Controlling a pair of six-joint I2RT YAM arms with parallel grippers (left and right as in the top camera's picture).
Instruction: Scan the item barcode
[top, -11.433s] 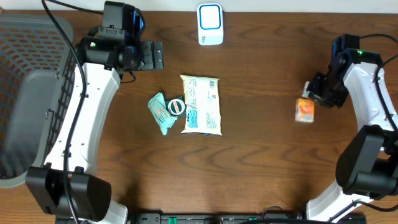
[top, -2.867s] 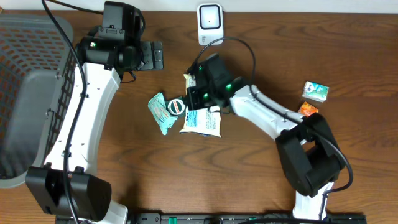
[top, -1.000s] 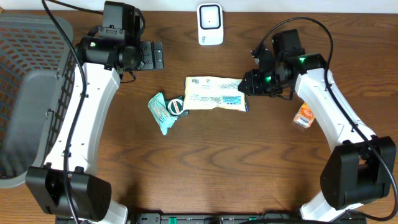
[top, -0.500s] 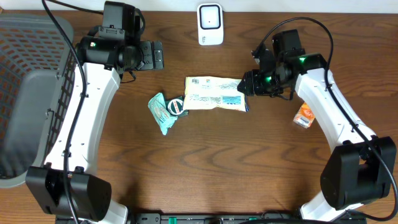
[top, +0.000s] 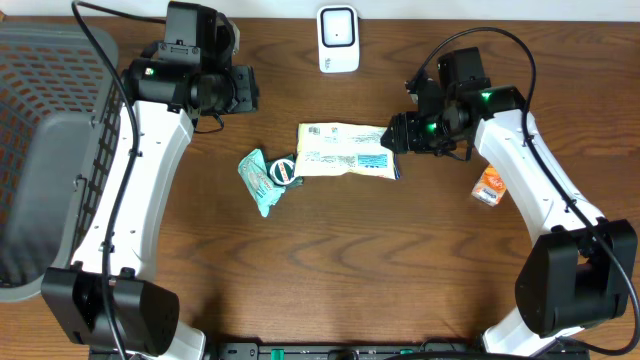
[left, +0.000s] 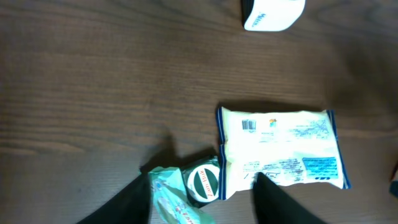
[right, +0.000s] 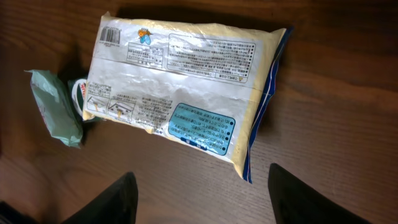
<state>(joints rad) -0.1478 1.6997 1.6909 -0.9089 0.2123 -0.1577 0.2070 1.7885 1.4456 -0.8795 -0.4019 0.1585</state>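
Observation:
A pale yellow packet (top: 345, 150) lies flat on the wooden table with its printed back up. Its barcode (right: 112, 34) sits at the far left corner in the right wrist view. My right gripper (top: 396, 135) hovers just off the packet's (right: 180, 81) right end, open, with nothing between its fingers (right: 115, 200). My left gripper (top: 242, 90) hangs high at the back left, open with the jaws partly narrowed and empty. From there the packet (left: 280, 148) shows below it. The white scanner (top: 338, 38) stands at the back edge.
A teal pouch (top: 258, 182) and a round green-and-white lid (top: 283, 171) touch the packet's left end. An orange packet (top: 489, 185) lies under the right arm. A dark mesh basket (top: 60, 60) fills the left side.
The left gripper's jaws have drawn closer together. The right gripper's fingers have spread a little wider. The packet has been turned sideways.

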